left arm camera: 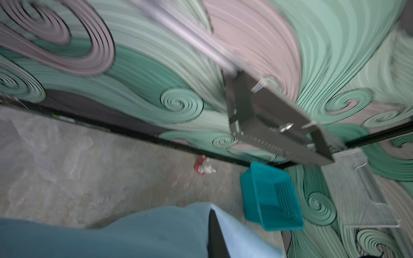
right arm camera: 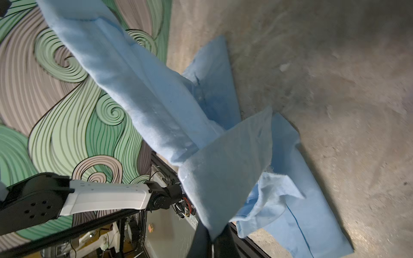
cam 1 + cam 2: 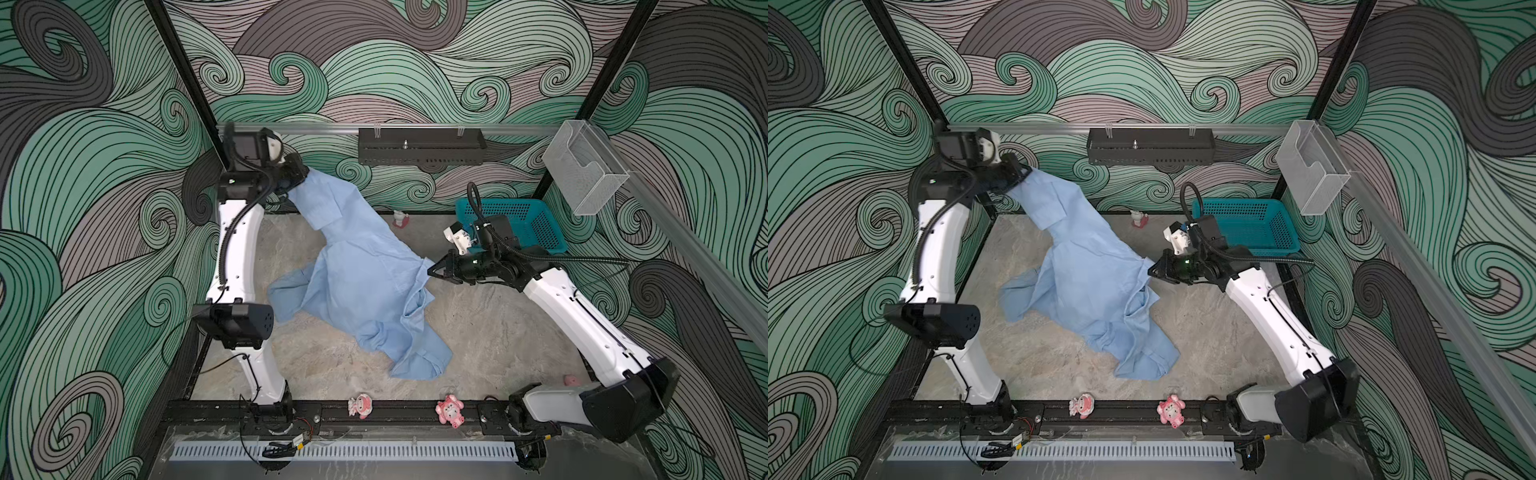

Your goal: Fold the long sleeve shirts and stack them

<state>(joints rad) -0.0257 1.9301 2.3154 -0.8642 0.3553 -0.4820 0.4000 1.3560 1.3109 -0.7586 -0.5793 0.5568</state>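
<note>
One light blue long sleeve shirt (image 3: 361,282) (image 3: 1092,282) hangs crumpled between both arms, and its lower part lies bunched on the grey table. My left gripper (image 3: 301,174) (image 3: 1025,172) is raised at the back left and shut on one end of the shirt, which stretches down from it. In the left wrist view the cloth (image 1: 156,232) wraps a dark finger (image 1: 215,236). My right gripper (image 3: 432,270) (image 3: 1152,268) is lower, at the shirt's right edge. In the right wrist view a corner of the fabric (image 2: 223,174) is pinched by this gripper (image 2: 212,242).
A teal basket (image 3: 519,224) stands at the back right behind the right arm. A silver wire mesh holder (image 3: 586,166) and a black tray (image 3: 419,145) hang on the rails. Two pink toys (image 3: 359,406) (image 3: 449,410) sit on the front rail, a small figurine (image 3: 400,219) at the back.
</note>
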